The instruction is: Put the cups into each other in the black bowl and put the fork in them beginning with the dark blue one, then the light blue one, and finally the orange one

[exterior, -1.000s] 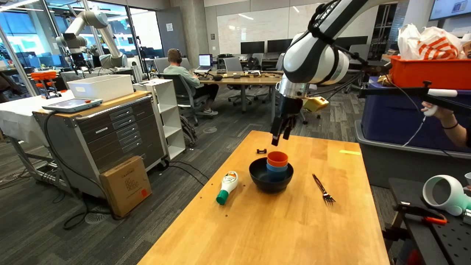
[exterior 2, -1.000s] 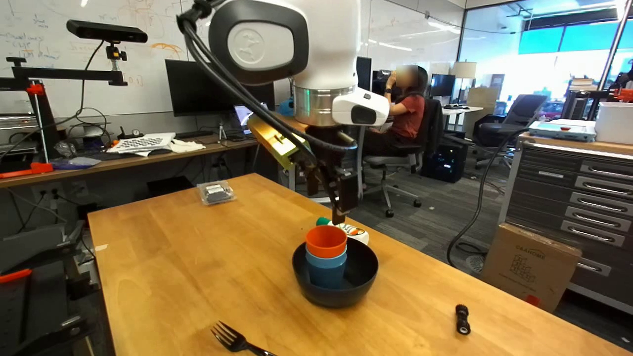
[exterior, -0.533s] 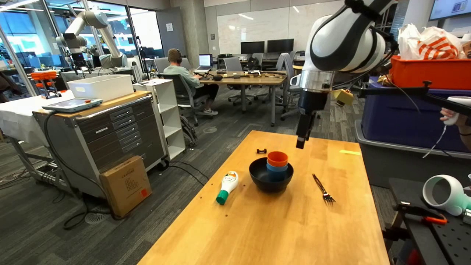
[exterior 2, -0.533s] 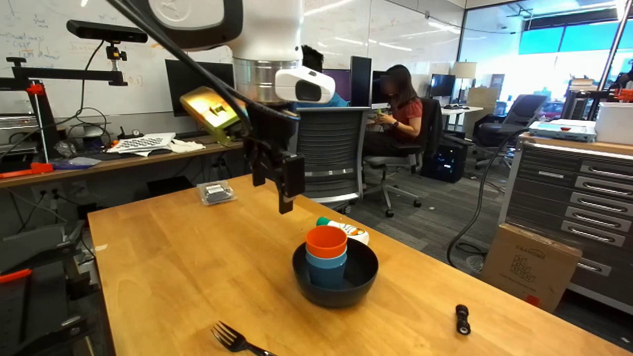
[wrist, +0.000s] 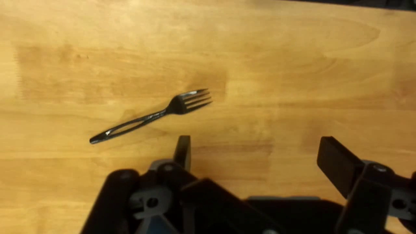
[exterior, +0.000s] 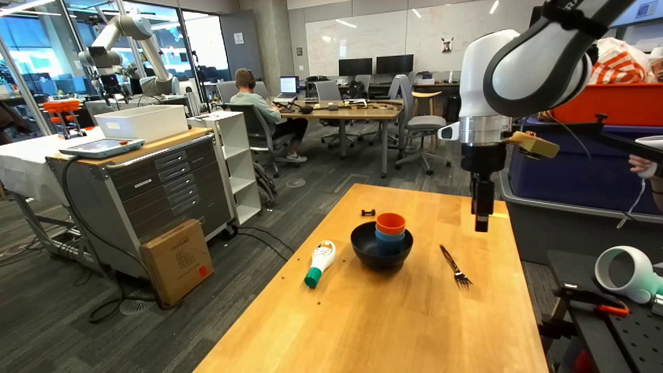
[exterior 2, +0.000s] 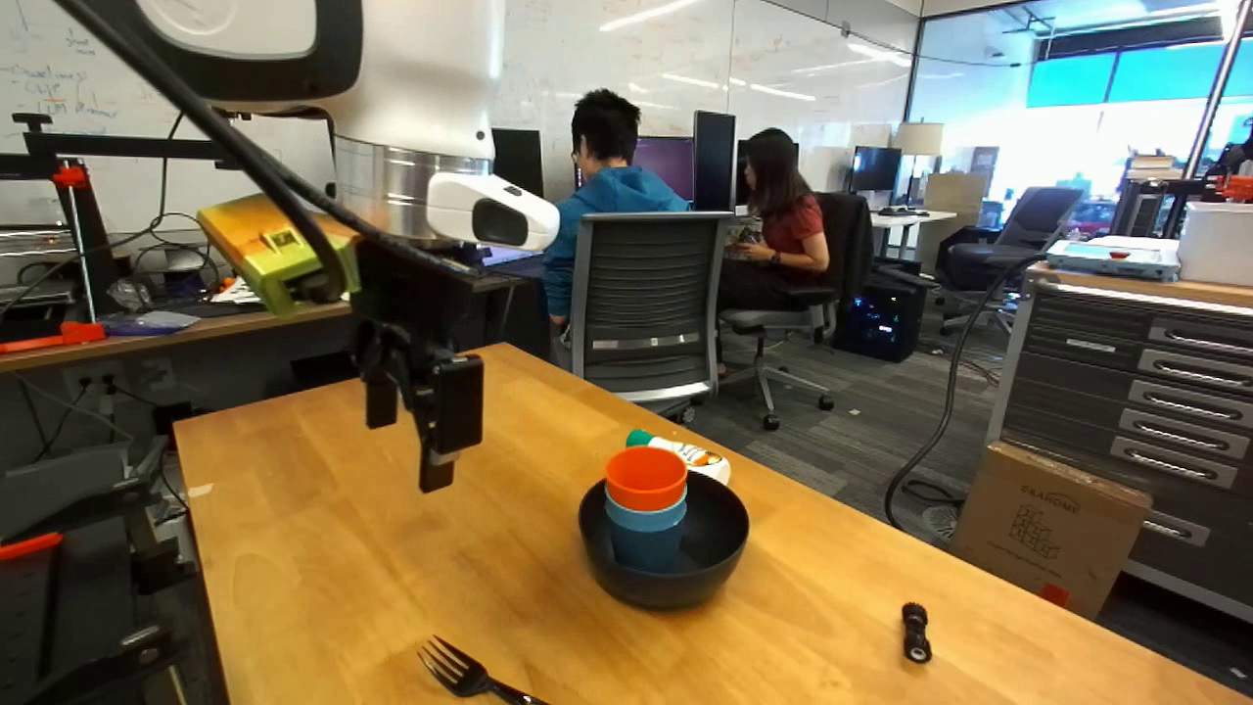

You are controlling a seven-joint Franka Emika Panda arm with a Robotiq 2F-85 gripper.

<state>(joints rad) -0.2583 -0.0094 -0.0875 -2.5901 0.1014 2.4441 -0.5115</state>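
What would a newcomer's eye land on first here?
Probably the bright orange plastic cup topping the light blue plastic cup and dark blue plastic cup in the round black bowl. Next, the white-and-black robot arm, its black two-fingered gripper open above the wooden table. Then the slim glossy black fork lying on it.

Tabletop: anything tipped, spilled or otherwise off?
The white bottle lies on its side beside the black bowl instead of standing, green cap on. Dark specks dot the tabletop near it; can't tell if crumbs or marks.
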